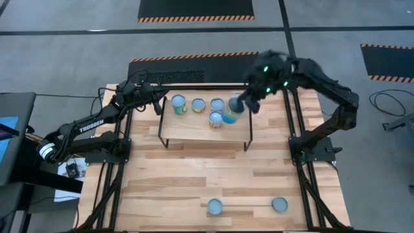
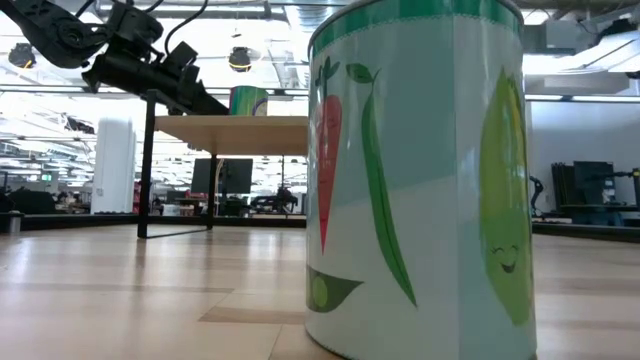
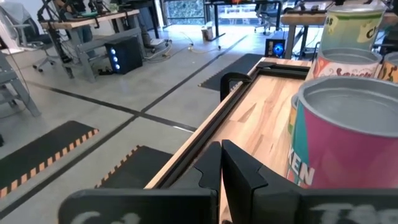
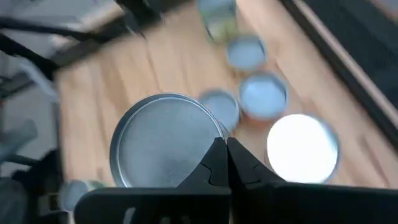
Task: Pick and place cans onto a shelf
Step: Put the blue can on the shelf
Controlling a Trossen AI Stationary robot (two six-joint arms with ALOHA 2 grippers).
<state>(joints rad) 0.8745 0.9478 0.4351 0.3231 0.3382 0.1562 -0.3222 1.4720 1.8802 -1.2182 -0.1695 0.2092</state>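
Several cans stand upright on their bases on the light wooden shelf at the table's far middle. My right gripper is shut above the shelf's right end, pointing down. Its fingertips hold the rim of a wide silvery can top. My left gripper is shut at the shelf's left end, level with the cans. In its wrist view the shut fingers stand beside a pink-labelled can and touch nothing. My right gripper's shut fingertips stand from above at the rim of the wide can's top. They hold it. The can hangs tilted above the shelf.
Two more cans stand near the table's front edge. One of them, with a vegetable label, fills the low view. The plank tabletop lies bare between them and the shelf's black legs.
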